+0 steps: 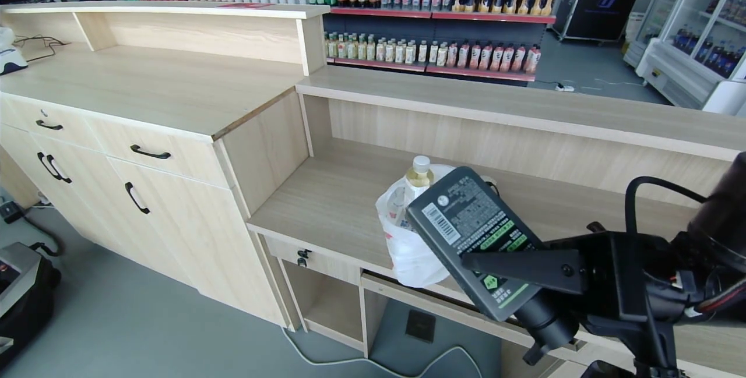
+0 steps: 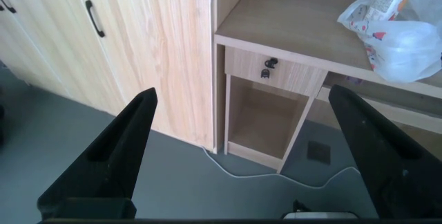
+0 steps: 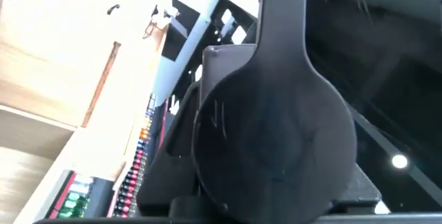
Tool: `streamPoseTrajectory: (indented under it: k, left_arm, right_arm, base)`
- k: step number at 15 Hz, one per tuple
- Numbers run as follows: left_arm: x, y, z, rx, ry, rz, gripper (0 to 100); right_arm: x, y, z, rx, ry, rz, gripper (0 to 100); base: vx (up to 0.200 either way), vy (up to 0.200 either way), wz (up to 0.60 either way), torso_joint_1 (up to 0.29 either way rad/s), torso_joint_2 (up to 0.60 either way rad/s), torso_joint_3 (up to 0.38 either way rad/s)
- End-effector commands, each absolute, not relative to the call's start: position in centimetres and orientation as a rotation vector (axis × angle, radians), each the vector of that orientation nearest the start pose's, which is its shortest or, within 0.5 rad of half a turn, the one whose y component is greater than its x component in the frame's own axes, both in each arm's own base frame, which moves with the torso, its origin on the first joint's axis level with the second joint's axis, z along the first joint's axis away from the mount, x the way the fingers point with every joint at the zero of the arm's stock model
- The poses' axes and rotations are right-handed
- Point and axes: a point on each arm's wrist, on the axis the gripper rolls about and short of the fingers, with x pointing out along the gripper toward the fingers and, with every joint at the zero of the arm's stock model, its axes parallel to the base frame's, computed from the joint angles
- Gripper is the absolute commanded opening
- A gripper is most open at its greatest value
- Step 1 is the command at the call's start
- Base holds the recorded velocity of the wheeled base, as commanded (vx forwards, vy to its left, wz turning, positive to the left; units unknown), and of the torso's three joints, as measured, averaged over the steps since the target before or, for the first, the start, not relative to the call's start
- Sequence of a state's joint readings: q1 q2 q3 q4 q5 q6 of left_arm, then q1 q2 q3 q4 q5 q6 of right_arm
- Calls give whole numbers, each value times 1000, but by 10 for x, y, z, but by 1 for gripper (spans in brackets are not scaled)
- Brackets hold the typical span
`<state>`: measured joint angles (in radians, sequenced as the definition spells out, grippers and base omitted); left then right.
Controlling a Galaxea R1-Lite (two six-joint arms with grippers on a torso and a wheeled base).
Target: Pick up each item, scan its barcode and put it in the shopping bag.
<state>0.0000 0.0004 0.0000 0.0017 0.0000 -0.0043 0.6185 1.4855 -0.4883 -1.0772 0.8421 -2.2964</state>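
Barcode [image 1: 441, 222] upward, we hold the dark flat box [image 1: 466, 215] clamped in our right gripper [image 1: 507, 276], near the white shopping bag [image 1: 411, 253] on the lower counter [image 1: 326, 197]; our left gripper [image 2: 243, 98] hangs beside the cabinet [image 2: 166, 51], jaws wide apart.

The head camera looked forward and down over the counter [image 1: 145, 87]. The left wrist camera, lower, shared the shopping bag [image 2: 400, 41] with it; the right wrist camera sat close against the dark item [image 3: 276, 127].
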Motion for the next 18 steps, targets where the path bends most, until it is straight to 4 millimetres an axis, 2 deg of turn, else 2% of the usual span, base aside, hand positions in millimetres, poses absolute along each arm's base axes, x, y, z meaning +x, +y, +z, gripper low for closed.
streamPoseTrajectory:
  k: [1,13,18]
  left_arm:
    - [-23,0,75,-5,2,0,100]
    - [-23,0,75,-5,2,0,100]
    - [-23,0,75,-5,2,0,100]
  right_arm:
    - [171,143,204,-1798,-1676,623,0]
    - [151,132,216,-1772,-1788,579,0]
    - [147,128,208,-1792,-1767,693,0]
  base:
    - [0,0,0,0,0,0]
    - [0,0,0,0,0,0]
    - [0,0,0,0,0,0]
